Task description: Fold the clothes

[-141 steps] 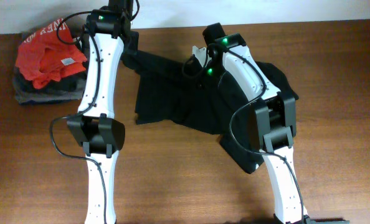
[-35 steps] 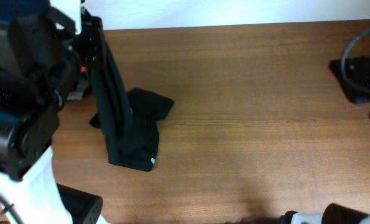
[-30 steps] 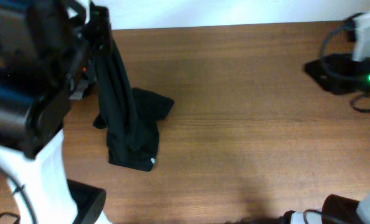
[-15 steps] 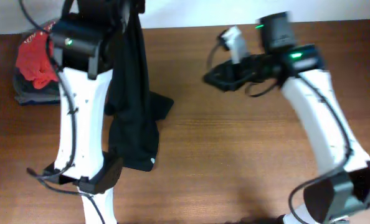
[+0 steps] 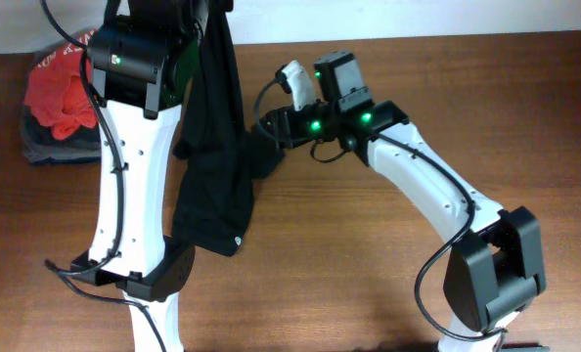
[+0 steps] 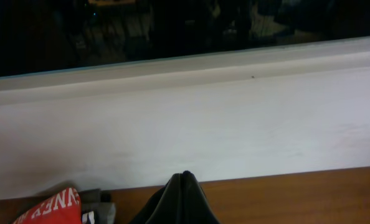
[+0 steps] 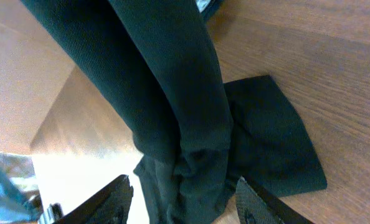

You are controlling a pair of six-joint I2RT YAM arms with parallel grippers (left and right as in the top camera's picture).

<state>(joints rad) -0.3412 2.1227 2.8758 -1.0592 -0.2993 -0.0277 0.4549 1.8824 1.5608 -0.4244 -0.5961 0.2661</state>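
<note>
The clothes, a black T-shirt [image 5: 215, 147], hang in a long bunched column from my raised left gripper [image 5: 201, 12], which is shut on the top edge. The lower end rests on the table, with a small white label [image 5: 238, 239] showing. In the left wrist view only a peak of black fabric [image 6: 184, 202] shows at the jaws. My right gripper [image 5: 266, 135] is at the column's right side at mid height. It is open in the right wrist view [image 7: 184, 200], with the hanging fabric [image 7: 185, 124] between its fingers [image 7: 110, 200], and it does not pinch the fabric.
A red garment with white lettering [image 5: 61, 90] lies on a pile of grey and dark folded garments [image 5: 51, 149] at the table's far left. The table's back edge meets a white wall [image 6: 185, 124]. Bare wooden table [image 5: 369, 284] extends to the right and front.
The right arm swung in from the far right to the hanging shirt, its jaws widening. The left arm keeps the shirt held up and has drawn it a little higher.
</note>
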